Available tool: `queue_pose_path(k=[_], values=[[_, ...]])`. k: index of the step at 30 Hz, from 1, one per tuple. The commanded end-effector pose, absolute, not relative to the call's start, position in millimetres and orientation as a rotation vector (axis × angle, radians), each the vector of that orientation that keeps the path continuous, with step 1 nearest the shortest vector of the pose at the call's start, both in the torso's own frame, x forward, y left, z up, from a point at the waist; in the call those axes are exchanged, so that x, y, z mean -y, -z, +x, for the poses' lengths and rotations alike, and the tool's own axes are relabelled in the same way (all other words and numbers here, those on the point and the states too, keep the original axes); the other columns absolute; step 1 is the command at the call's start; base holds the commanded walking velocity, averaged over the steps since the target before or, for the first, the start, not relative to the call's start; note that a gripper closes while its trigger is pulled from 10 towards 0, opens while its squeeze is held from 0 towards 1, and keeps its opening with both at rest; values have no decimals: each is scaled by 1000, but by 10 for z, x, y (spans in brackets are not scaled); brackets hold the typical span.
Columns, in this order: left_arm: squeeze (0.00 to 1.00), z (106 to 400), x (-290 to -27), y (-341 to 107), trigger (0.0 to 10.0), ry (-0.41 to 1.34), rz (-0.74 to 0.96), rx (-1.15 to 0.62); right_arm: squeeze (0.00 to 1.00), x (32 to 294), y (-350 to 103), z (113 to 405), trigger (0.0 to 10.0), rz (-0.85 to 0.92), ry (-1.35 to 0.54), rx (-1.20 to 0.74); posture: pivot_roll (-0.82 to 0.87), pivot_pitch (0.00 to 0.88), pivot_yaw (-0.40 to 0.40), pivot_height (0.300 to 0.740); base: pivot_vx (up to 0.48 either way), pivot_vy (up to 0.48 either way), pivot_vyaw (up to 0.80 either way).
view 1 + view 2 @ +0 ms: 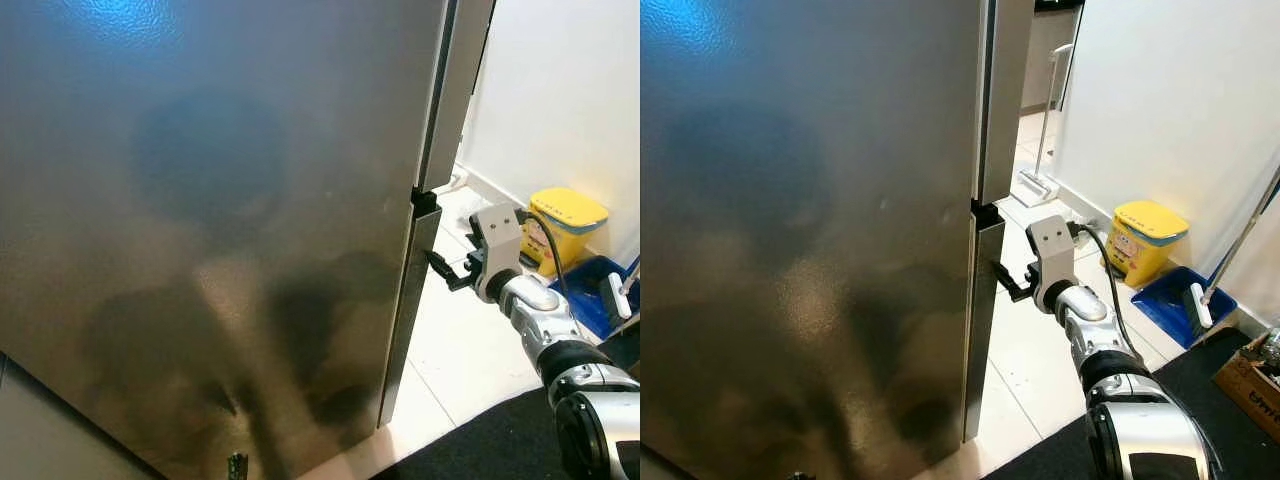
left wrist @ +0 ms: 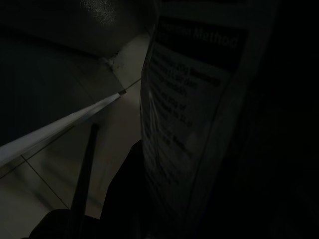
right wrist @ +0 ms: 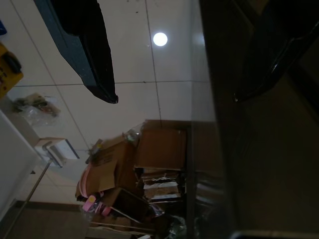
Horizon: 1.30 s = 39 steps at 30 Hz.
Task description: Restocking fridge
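right hand (image 1: 1008,283) reaching at fridge door (image 1: 810,230) edge by seam, fingers spread open. left hand state unclear, dark view showing printed package (image 2: 189,114).

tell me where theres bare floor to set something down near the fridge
Bare tile lies between the fridge door edge and the yellow bin, beneath the right pincer and back toward the white wall. It is crowded in the wall corner: bin, blue dustpan, and cardboard box.
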<state>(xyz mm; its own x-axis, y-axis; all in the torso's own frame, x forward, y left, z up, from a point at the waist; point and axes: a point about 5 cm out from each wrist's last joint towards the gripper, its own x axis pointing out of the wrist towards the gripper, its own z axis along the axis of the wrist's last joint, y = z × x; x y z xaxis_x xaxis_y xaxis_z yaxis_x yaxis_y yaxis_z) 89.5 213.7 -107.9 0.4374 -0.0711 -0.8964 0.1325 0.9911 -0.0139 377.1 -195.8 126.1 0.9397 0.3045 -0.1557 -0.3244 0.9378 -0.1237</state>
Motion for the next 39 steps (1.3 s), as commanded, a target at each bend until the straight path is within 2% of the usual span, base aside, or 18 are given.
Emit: queue_pose_path(k=[1,8,12,18,24,28,39], values=[[0,873,-2209,1068,10000,123,75,-1113,0,1948,-1348,3809,10000,-141,-317,-99,51,0,0,740,0,0,0],[0,870,-2206,1069,10000,126,75,-1114,0,1854,-1339,3799,10000,-96,-411,-99,51,0,0,740,0,0,0],[0,859,-2200,1071,10000,128,74,-1114,0,1688,-1311,3784,10000,-67,-525,-109,56,0,-2,740,0,0,0],[0,848,-2202,1073,10000,128,74,-1115,0,1617,-1330,3803,10000,-80,-543,-115,59,0,0,740,0,0,0],[0,834,-2214,1072,10000,129,76,-1118,0,1650,-1408,3863,10000,-120,-462,-107,63,0,1,740,0,0,0],[0,842,-2234,1066,10000,128,80,-1114,0,1786,-1467,3906,10000,-145,-319,-97,68,0,-2,740,0,0,0],[0,937,-2225,1047,10000,139,84,-1095,0,2047,-1451,3879,10000,-153,-163,-97,54,0,11,740,0,0,0]])
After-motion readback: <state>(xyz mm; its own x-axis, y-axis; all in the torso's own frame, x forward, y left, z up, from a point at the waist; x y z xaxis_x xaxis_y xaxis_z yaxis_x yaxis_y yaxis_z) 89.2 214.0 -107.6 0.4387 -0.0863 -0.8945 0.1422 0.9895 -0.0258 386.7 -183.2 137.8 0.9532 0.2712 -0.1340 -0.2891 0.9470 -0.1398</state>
